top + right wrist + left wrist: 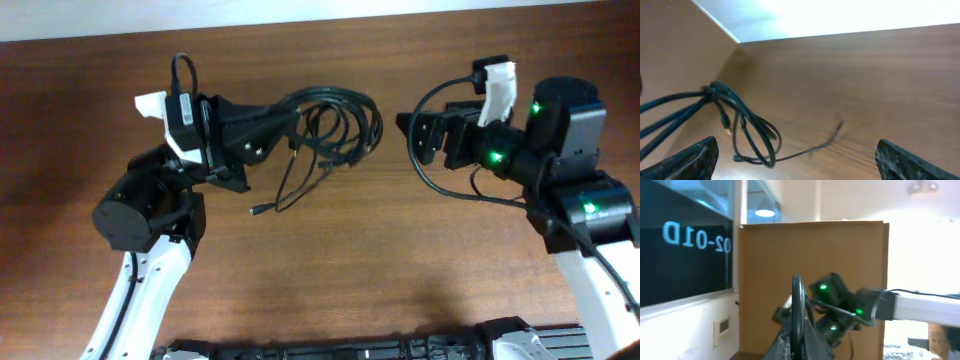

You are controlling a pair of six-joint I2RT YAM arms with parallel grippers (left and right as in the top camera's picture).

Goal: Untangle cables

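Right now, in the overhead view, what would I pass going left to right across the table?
left end effector → cables → right end effector

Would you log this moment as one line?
left gripper: shut on cables | right gripper: open, off cables | cables: tangled

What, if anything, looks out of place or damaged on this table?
Nothing looks damaged or spilled. The cables are one knotted bunch, gripped at one end by the left gripper, with plug ends hanging loose over the table. The right gripper is open, clear of them.
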